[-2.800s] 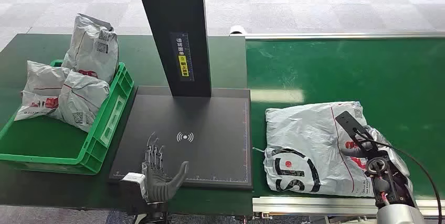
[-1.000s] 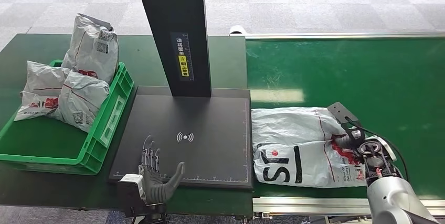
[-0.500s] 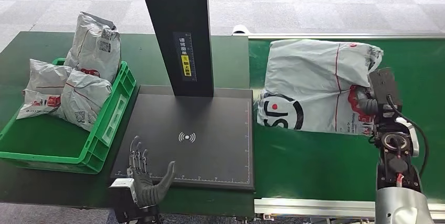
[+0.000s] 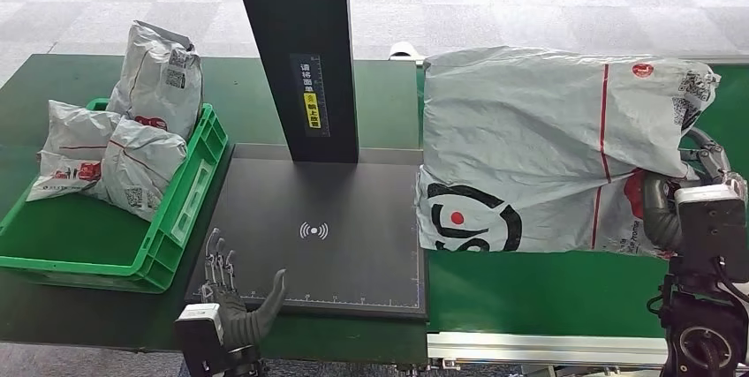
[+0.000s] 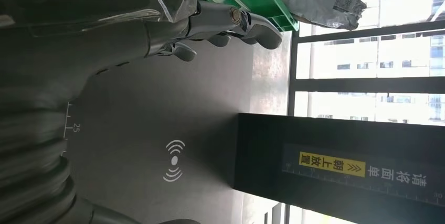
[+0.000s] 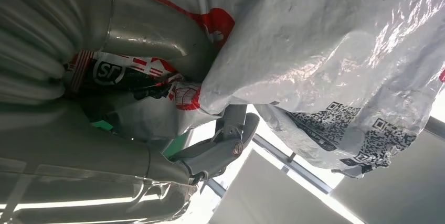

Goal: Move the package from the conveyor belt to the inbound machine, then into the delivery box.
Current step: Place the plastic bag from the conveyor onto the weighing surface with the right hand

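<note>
Package gripped at its end by right hand; left hand spread wide, holding nothing.

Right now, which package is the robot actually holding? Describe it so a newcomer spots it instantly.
Right of the black scanner column, above the green conveyor belt, the right robot hand grips the large grey package. Unlike the smaller bags in the green crate, it is lifted and carries a big black circular logo.
</note>
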